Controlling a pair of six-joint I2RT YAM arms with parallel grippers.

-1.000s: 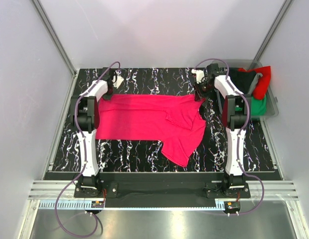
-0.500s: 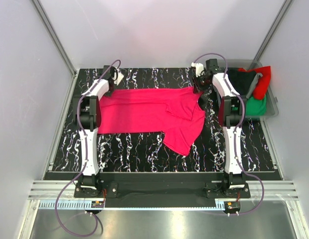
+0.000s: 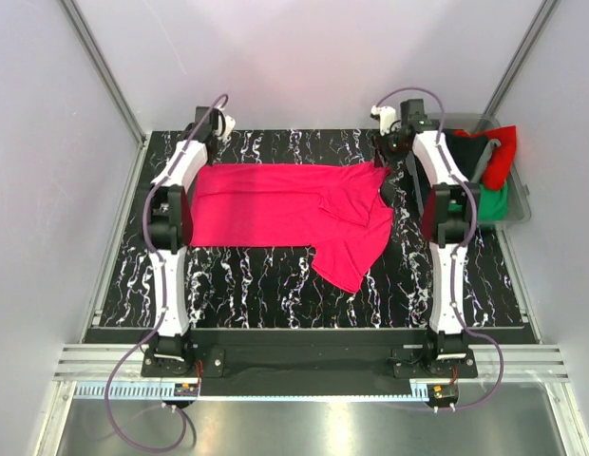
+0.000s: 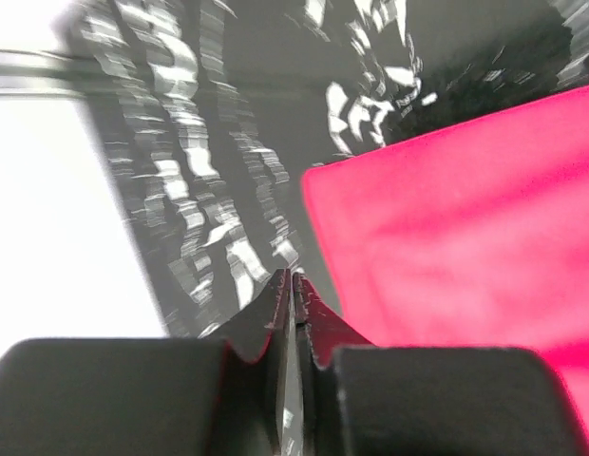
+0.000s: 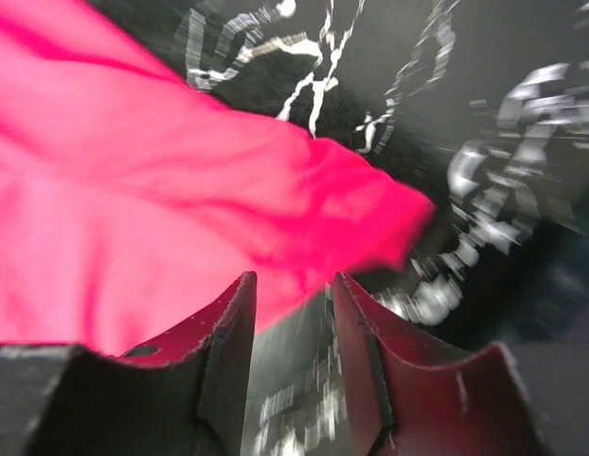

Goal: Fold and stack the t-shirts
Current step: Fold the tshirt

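Table (image 3: 275, 275): hard, flat, black with white veining.
Pink tee (image 3: 266, 204): soft matte cloth, spread wide across far half, likely flattened ready for folding. Right part creased, flap trailing nearward.
Bin (image 3: 522, 199), far right: grey plastic, holds heaped tees (image 3: 502, 157) in black, red, green, probably waiting their turn.
Left jaws: pressed together, empty, beside pink tee's far-left corner.
Right jaws: parted, empty, over far-right corner.

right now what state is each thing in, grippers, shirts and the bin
left gripper, shut, empty, clear of the cloth
right gripper, open, by the shirt's far right corner
pink t-shirt, spread on the table, right side doubled over
bin, holding unfolded tees
red t-shirt, draped over the bin's rim
green t-shirt, bunched in the bin
black t-shirt, bunched in the bin
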